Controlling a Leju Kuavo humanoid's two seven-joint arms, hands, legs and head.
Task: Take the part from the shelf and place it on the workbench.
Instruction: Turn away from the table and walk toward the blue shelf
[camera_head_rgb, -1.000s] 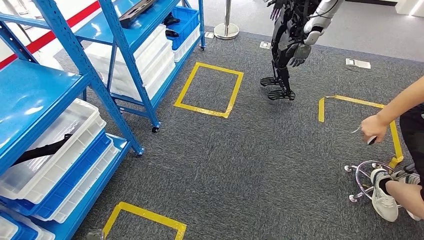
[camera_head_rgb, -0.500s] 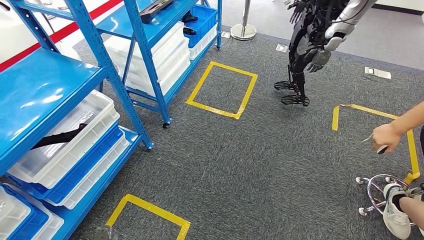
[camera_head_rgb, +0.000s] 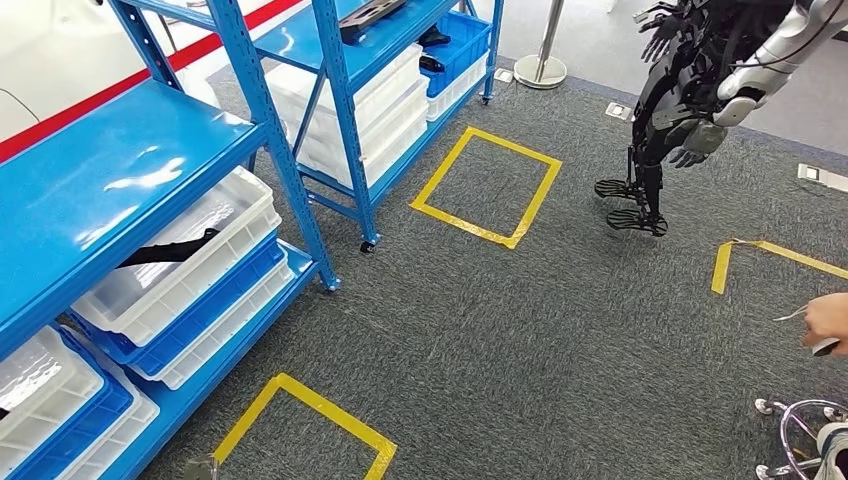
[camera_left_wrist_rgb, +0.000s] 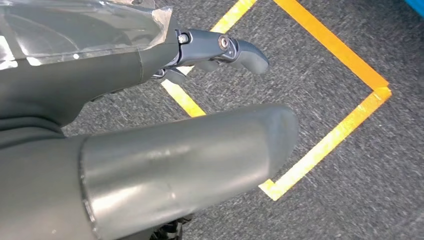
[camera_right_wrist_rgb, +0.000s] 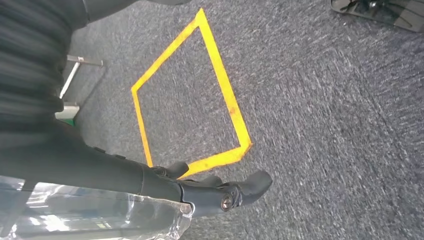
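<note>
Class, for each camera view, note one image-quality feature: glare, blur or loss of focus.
Head view: sharp, with white glare patches on the blue shelf. Left wrist view: the near thumb is soft and out of focus while the yellow tape is crisp. Right wrist view: the carpet is streaked with motion blur.

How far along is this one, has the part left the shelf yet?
Done: nothing yet. The black part lies in a white bin on the blue shelf. In hand: nothing; the left hand and right hand hang empty over carpet. Left: reach, grasp, carry, place.
</note>
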